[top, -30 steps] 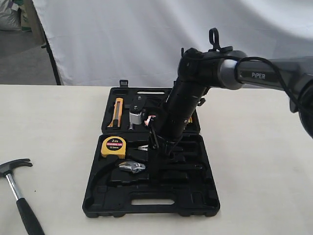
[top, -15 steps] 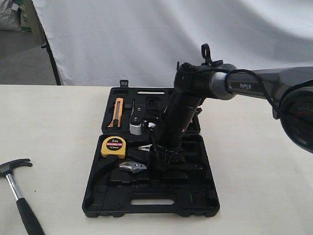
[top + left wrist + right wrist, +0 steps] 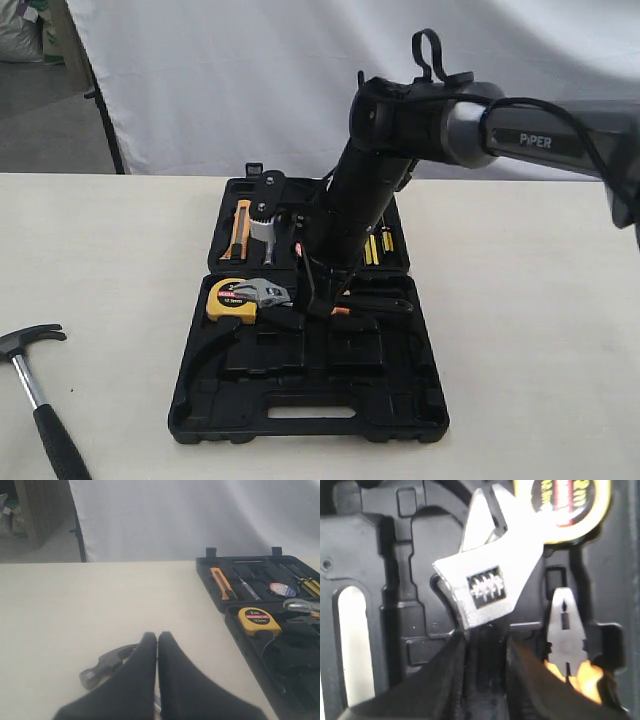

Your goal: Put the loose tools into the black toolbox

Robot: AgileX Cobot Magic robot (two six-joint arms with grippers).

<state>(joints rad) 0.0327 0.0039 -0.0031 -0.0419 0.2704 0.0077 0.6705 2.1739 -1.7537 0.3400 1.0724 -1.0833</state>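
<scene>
The black toolbox (image 3: pixel 400 395) lies open in the middle of the table. My right gripper (image 3: pixel 314 296) is shut on the black handle of the adjustable wrench (image 3: pixel 268 292), whose silver head hangs just above the yellow tape measure (image 3: pixel 228 300). In the right wrist view the wrench head (image 3: pixel 490 575) sits beyond the right gripper (image 3: pixel 487 637), over the toolbox recesses (image 3: pixel 380 555). The claw hammer (image 3: pixel 35 385) lies on the table at the front left. My left gripper (image 3: pixel 157 639) is shut and empty, raised on the near side of the hammer head (image 3: pixel 106 663). A small tape roll (image 3: pixel 279 589) rests in the toolbox's far half.
Orange-handled pliers (image 3: pixel 566 630) lie in a recess beside the wrench. A utility knife (image 3: pixel 241 225) and screwdrivers (image 3: pixel 376 246) sit in the far half. The slot handle (image 3: pixel 310 411) faces the front edge. A white curtain hangs behind the table.
The right arm has lifted the wrench out of the toolbox's near half and carried it back and left, over the tape measure. The hammer has not moved.
</scene>
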